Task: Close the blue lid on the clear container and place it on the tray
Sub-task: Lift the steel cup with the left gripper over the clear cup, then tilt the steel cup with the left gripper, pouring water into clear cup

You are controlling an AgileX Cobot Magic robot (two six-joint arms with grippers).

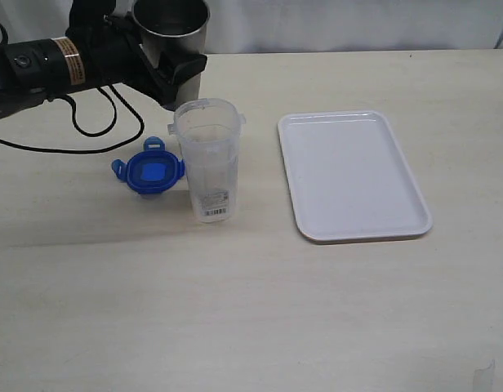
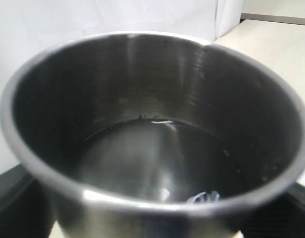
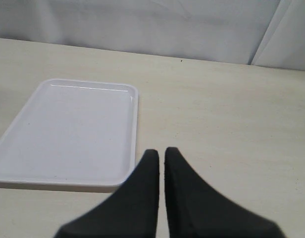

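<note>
On the beige table [image 1: 251, 310] before a white curtain [image 1: 358, 24], left claw [image 1: 176, 69] grips the steel cup [image 1: 170, 24]; right claw [image 3: 161, 153] pinched closed near the tray [image 3: 68, 129].

Open tabletop [image 1: 251, 310] along the whole near side and to the right of the tray [image 1: 353, 175]. Free lane between tray and clear container [image 1: 206, 159]. Container mouth uncovered, reachable from above. Blue lid [image 1: 151, 171] lying flat just beside the container's left flank, leaving little side room there. Behind both, left tool [image 1: 176, 77] clasped round the steel cup [image 1: 171, 24], with black cable [image 1: 96, 126] looped over the surface, barring the far-left approach. Right tool [image 3: 161, 151], tips together, above bare tabletop near a tray corner.
</note>
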